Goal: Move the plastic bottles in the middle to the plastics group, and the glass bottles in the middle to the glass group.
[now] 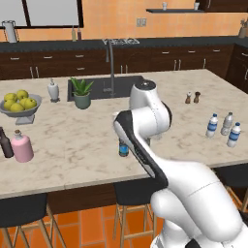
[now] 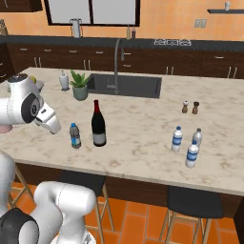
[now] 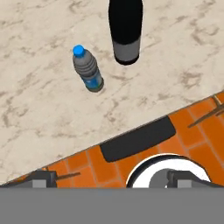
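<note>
Nearest the hand camera, two dark finger tips rise at the bottom edge; the gripper (image 3: 111,180) stands wide open and holds nothing, poised over the counter's front edge above the orange floor and a dark stool seat (image 3: 138,138). On the marble island counter (image 3: 39,100) the dark-tinted plastic bottle (image 3: 88,70) stands upright — blue cap up, long axis vertical — just beside the tall wine bottle (image 3: 125,30), also upright, apart from it and nearer the counter's front edge. In the right base view the same pair sits mid-counter, the plastic bottle (image 2: 75,135) to the left of the wine bottle (image 2: 98,124) with its red neck foil pointing straight up. The plastics group (image 2: 187,143), three small upright clear bottles, stands well apart toward the far right of the counter; the glass group, a pink flask (image 1: 22,145) and a small dark brown bottle (image 1: 5,143), stands at the far left.

The step in hand appears to be the approach to the dark-tinted plastic bottle. To do it well, the hand should descend with jaws astride the ribbed body, across the vertical axis and below the cap, keeping the outer finger off the neighbouring wine bottle — a nudge could topple it. Lifting straight up before travelling right would keep the bottle upright.
</note>
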Robot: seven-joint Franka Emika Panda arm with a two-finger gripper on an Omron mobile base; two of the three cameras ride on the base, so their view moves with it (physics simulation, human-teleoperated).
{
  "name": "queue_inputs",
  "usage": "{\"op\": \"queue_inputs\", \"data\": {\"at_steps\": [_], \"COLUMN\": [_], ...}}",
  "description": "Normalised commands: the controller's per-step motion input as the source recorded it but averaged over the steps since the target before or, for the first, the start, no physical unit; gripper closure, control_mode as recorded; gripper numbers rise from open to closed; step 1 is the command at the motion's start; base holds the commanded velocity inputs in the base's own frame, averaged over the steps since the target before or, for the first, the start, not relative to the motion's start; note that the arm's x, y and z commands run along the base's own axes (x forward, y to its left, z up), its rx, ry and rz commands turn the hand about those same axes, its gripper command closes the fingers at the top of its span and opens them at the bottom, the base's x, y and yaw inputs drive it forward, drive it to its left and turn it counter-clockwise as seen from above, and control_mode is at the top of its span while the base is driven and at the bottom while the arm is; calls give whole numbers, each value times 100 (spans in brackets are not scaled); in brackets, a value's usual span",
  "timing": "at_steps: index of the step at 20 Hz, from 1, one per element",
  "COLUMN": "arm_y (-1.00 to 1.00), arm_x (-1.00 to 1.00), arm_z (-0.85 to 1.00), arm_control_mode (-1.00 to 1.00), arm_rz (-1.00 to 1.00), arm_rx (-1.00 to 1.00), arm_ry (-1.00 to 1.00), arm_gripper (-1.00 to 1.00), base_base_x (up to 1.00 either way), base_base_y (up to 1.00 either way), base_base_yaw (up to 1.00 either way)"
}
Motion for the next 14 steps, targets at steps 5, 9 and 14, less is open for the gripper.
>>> {"op": "queue_inputs", "data": {"at_steps": [5, 9, 14], "arm_y": [5, 21, 3], "arm_x": [43, 42, 55], "arm_z": [-52, -21, 1], "arm_control_mode": [-100, -100, -100], "arm_rz": [4, 8, 18], "arm_rx": [1, -8, -11], "arm_ry": [-22, -5, 4], "arm_gripper": [-100, -100, -100], "base_base_x": [0, 0, 0], "base_base_y": [0, 0, 0], "base_base_yaw": [0, 0, 0]}}
